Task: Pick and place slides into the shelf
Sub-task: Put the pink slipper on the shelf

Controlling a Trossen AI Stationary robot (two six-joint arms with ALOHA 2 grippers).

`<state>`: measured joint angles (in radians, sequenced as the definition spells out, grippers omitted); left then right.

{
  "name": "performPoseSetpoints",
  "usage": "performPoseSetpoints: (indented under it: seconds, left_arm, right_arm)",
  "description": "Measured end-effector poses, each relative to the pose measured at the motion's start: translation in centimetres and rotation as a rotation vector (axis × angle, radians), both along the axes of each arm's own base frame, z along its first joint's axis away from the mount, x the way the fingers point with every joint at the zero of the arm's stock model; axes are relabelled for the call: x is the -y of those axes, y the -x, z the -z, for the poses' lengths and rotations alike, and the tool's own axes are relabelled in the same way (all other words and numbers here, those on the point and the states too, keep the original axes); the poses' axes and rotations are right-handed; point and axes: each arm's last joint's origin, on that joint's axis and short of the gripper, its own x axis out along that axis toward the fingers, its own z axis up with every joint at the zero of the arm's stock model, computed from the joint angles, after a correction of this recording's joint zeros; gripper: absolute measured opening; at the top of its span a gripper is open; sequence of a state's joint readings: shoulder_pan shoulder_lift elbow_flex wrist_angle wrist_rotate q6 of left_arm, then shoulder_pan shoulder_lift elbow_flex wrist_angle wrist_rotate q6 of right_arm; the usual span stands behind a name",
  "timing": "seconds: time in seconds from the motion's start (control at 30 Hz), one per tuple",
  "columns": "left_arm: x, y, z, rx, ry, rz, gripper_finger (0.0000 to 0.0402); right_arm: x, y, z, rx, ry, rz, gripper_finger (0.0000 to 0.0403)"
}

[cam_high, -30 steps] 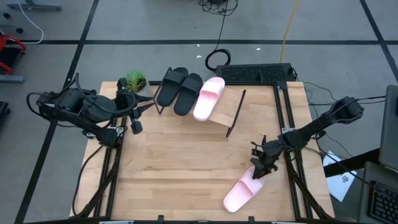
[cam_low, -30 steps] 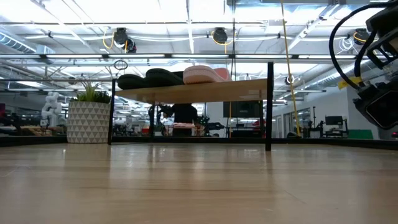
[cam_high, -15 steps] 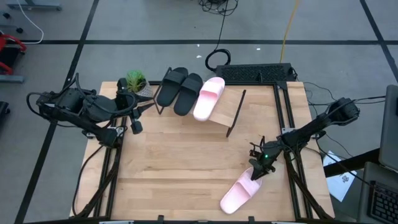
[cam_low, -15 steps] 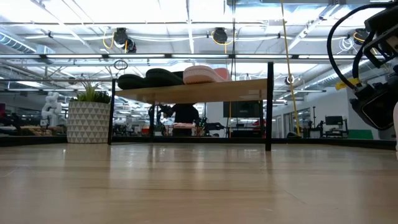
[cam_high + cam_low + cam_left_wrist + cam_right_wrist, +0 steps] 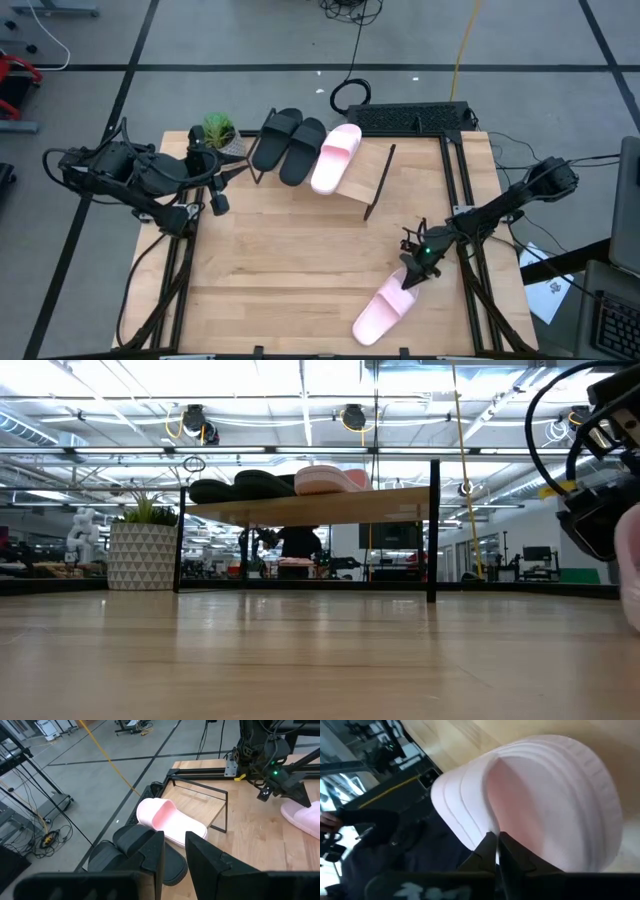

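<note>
Right gripper sits clamped on the strap of the last pink slide near the table's front right, its long axis running diagonally toward the shelf, whose 1 free slot lies beside 3 shelved slides; left gripper waits by the shelf, fingers slightly apart

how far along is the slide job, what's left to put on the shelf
Three slides sit on the shelf: the black pair and one pink slide. The second pink slide is in hand: the right claw is shut on its strap near the table's front-right edge. It has yet to be placed. The left claw waits beside the plant.
</note>
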<state>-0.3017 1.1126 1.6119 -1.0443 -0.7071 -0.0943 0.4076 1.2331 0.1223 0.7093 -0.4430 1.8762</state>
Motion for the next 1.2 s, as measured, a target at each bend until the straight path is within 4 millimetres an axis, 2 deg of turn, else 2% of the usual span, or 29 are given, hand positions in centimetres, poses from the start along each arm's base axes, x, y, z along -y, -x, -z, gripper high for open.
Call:
performPoseSetpoints:
  seconds: [0.27, 1.2]
  left_arm:
    - [0.0, 0.0, 0.0, -0.003, -0.006, 0.003, 0.0081]
    - [0.0, 0.0, 0.0, -0.006, -0.011, 0.006, 0.0081]
  right_arm:
    - [0.2, -0.3, -0.3, 0.054, 0.024, 0.090, 0.0001]
    - [0.9, -0.4, -4.5, 0.321, -0.039, 0.286, 0.0000]
